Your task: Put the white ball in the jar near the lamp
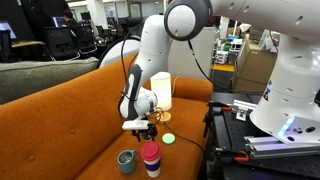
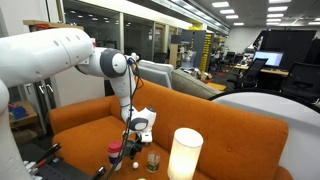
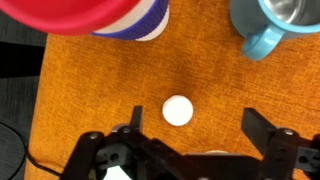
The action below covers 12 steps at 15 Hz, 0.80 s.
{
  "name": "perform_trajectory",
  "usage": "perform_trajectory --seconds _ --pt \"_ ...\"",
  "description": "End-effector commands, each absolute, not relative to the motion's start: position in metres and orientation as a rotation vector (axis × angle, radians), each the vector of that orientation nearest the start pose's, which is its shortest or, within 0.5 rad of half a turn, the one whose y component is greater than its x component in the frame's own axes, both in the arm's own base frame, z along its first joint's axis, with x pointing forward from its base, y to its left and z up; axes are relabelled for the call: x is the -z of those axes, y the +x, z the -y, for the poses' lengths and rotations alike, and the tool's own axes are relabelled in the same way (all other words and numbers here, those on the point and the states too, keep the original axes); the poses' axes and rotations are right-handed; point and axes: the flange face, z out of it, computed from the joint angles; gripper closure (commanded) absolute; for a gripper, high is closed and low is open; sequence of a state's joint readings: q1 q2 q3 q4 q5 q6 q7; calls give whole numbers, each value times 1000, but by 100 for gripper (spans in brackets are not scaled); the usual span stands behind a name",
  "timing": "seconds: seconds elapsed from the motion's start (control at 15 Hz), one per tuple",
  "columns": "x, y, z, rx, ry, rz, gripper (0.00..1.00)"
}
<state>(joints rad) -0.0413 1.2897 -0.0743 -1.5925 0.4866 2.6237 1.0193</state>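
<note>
An orange couch carries everything, and the arm reaches down over its seat. The lamp glows at the far side of the seat, clear of the backrest. The cup and the mug stand at the near edge, side by side but apart. In an exterior view, the jar sits just left of the lamp, upright with its mouth open.

The gripper points straight down with its jaws spread wide and nothing between them. The ball lies loose on the cushion below, inside the span of the fingers but a little left of their middle. It is well clear of the cup and mug.

This looks like the approach to the pick, with the ball not yet grasped. The next move calls for a small shift left to centre it. Then comes a straight descent until the fingertips flank the ball near the fabric, and a gentle close. The cushion is soft, so the ball may roll or sink if pressed off-centre.
</note>
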Motion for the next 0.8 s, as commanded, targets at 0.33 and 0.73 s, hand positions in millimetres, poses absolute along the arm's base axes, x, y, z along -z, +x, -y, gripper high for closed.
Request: perform_trajectory --seconds 0.33,0.73 --pt "169 567 78 -414 -2248 -2241 0" --pt "187 562 86 -449 -2247 -2289 0"
